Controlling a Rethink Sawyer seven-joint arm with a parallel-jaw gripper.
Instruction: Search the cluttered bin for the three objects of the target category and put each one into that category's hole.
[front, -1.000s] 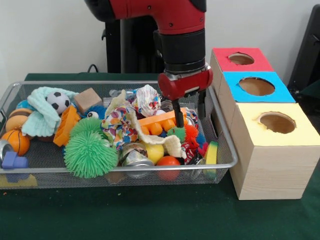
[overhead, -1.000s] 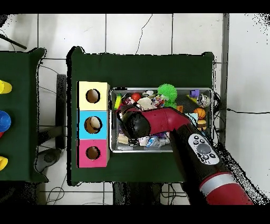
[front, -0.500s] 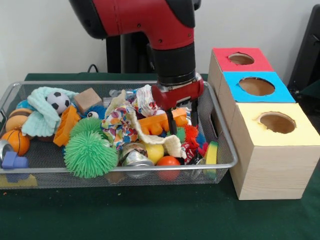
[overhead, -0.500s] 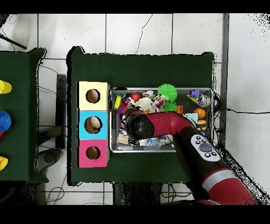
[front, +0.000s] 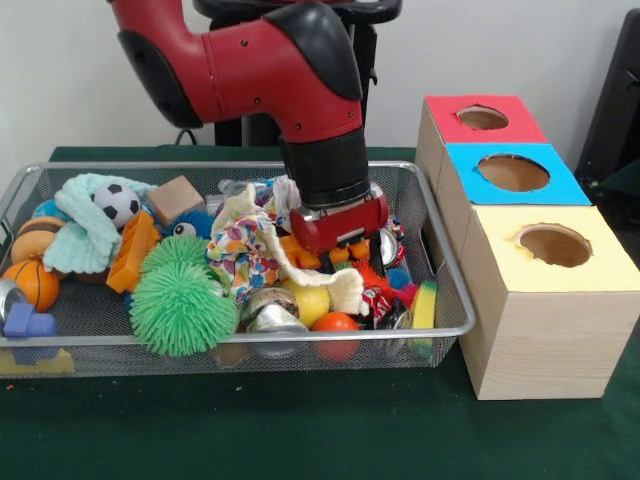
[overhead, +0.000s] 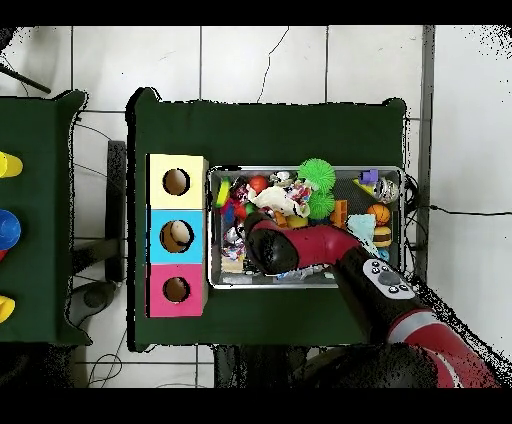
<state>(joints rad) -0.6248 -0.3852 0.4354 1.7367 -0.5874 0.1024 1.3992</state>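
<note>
- The gripper (front: 338, 238) has dropped from above the clutter into the pile at the wire bin's (front: 240, 168) right half, and the arm now leans in from 11 o'clock.
- Its fingers are buried among the toys, but they are released, not clenched.
- The orange toy block (front: 352, 250) they straddled a moment ago is now mostly hidden under the red wrist, likely the pick target.
- Nothing is lifted yet; the 3 holes stand at 3 o'clock: red box (front: 480, 118), blue box (front: 512, 172), yellow box (front: 552, 246).
- In the way: patterned cloth (front: 240, 250) at 9 o'clock, cream cloth (front: 345, 290) and yellow ball (front: 310, 300) at 6.
- Green spiky ball (front: 180, 308) lies well apart.
</note>
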